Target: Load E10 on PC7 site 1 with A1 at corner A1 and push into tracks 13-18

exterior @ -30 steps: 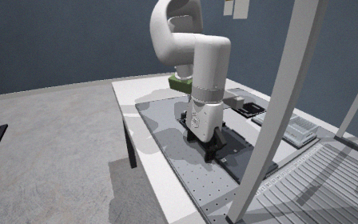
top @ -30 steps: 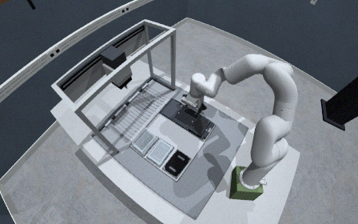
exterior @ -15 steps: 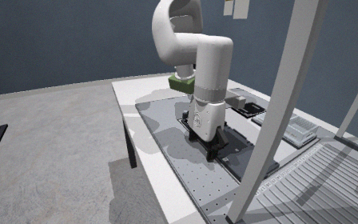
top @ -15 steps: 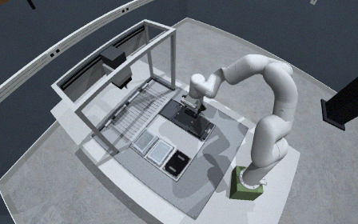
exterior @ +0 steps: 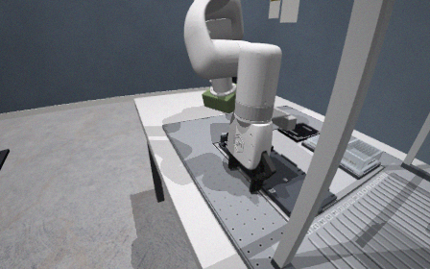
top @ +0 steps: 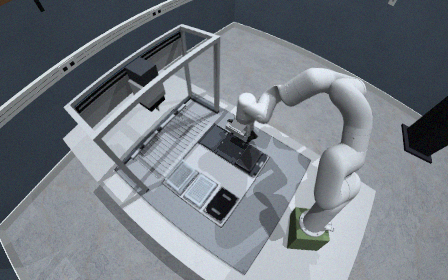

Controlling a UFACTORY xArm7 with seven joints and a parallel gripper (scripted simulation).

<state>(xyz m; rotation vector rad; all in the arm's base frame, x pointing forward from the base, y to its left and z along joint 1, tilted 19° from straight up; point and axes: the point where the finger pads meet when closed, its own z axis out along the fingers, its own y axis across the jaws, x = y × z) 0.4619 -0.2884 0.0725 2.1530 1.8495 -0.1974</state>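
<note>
Grey floor (exterior: 63, 183), dark, perhaps blue walls (exterior: 73, 43)

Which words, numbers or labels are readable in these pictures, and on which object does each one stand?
None can be read.
A row of small marks runs along the grey apron before the ribbed loading rails: too small to read.
A faint emblem shows on the white open gripper body: blurred.
The black plate carrier and the plates in the nests show no readable label.

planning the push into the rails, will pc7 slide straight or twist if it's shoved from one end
PC7 looks like a long, flat, rigid tray, so it should slide rather than tip. The open end effector sits at one end, so an off-centre push may well swing it. It already lies askew to the rails.
</note>
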